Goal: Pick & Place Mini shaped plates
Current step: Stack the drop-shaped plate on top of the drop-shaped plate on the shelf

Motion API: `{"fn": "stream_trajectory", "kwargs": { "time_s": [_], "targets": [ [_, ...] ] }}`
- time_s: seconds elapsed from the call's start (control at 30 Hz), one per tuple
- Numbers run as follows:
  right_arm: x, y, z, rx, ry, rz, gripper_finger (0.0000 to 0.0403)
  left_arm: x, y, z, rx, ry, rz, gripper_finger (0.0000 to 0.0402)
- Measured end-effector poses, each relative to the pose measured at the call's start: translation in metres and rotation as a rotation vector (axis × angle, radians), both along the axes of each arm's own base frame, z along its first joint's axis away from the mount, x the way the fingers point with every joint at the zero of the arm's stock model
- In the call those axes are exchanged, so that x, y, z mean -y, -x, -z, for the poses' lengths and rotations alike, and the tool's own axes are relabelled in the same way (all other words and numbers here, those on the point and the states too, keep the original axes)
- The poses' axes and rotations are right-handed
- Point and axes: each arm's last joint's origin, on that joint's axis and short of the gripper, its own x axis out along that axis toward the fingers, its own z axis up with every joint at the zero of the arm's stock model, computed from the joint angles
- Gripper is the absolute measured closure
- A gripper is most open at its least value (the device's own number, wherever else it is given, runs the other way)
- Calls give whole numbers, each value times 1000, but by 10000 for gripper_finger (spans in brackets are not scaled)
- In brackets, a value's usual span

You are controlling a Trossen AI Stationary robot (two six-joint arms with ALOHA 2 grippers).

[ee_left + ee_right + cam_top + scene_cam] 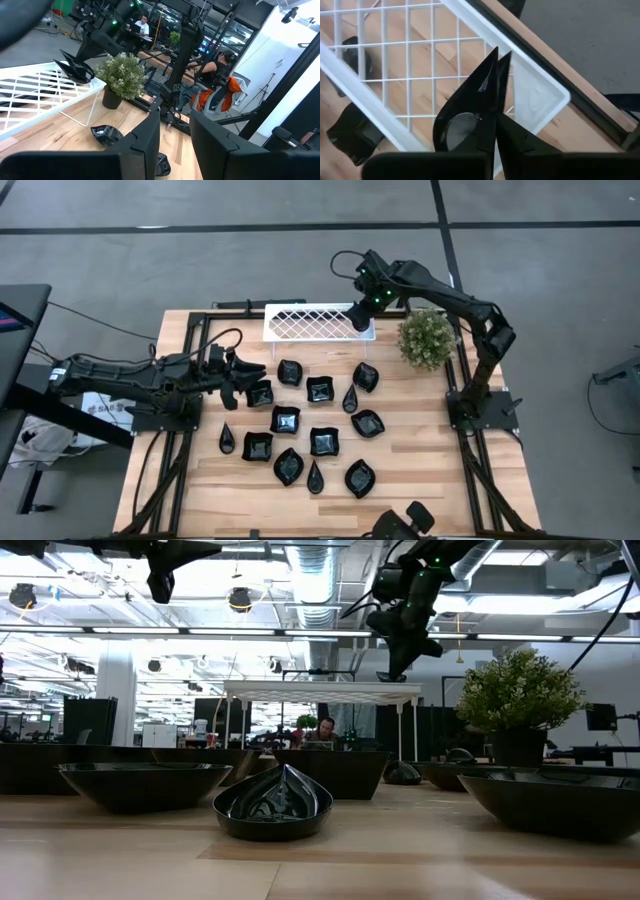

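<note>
**A teardrop plate held over the tray's corner**

Over the right end of the white lattice tray [420,75], my right gripper [492,120] pinches a black teardrop plate [470,110] by its rim; the plate stands on its edge between my two fingers, its point away from my wrist. The tray stands on thin legs at the far edge of the wooden table [420,470], beside a small potted plant [427,338].

My left gripper [243,372] hangs over the left side of the table with fingers parted and nothing between them, near a square plate [260,393]. The other mini plates [322,442] lie scattered on the wood.

I judge these dishes stiff, light, glossy and so slippery, perhaps also fragile. The raised rim is the good place to grip, never the smooth hollow.
</note>
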Motion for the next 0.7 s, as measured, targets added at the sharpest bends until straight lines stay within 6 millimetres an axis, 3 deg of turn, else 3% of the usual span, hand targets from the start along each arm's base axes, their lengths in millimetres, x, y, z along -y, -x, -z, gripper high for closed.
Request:
{"fn": "stream_trajectory", "kwargs": {
  "time_s": [0.27,0.5,0.7],
  "targets": [
    [0,0,0,3,3,-1,354,-1,0,0,-1,3,-8,294],
    [0,0,-2,9,14,-10,349,-1,0,0,-2,3,-8,294],
    [-17,9,-38,134,130,-35,349,-1,0,2,-24,-15,-6,294]
  ]
}}
